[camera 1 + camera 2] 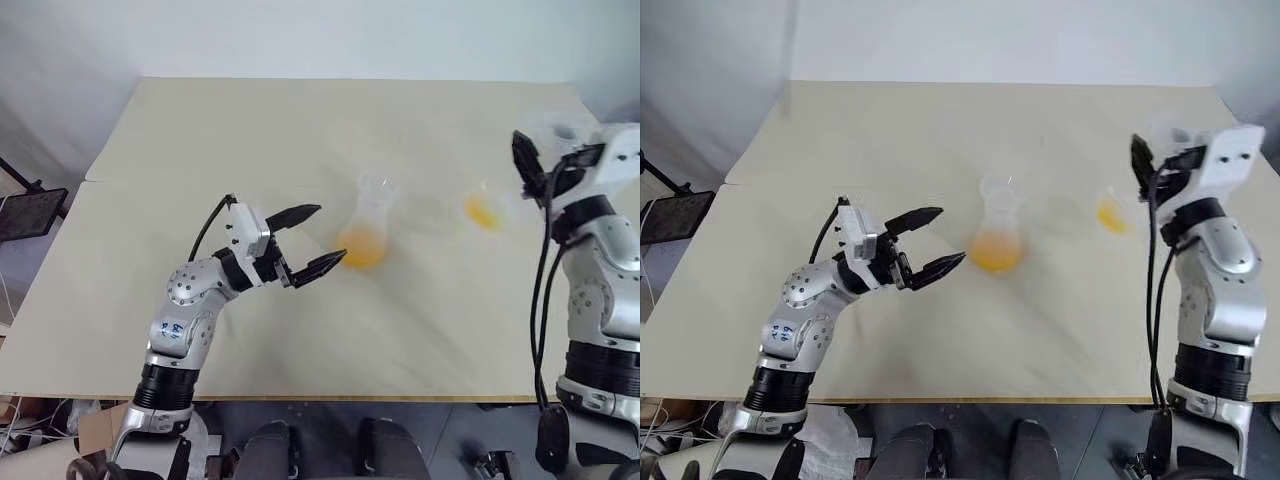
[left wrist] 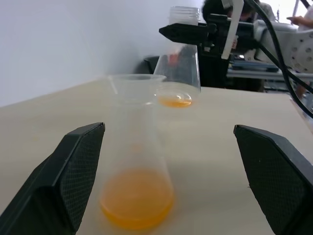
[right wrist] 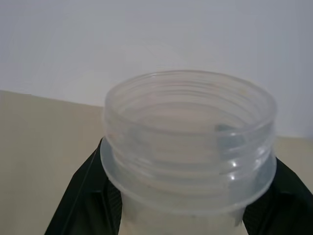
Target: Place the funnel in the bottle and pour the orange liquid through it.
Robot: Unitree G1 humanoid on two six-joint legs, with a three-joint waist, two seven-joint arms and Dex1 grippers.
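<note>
Right gripper (image 3: 183, 215) on upright flask (image 3: 188, 142), mouth up.

Orange liquid (image 1: 995, 252), beige table (image 1: 890, 140)

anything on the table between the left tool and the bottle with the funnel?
Nothing. In the left eye view the left tool, open, sits just left of the bottle, only bare table in the gap. The left wrist view looks straight at it.

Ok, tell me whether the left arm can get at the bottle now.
Probably yes. The left gripper is open and faces the bottle, with bare table between them. The right gripper holds the flask aloft, well off to the side.
</note>
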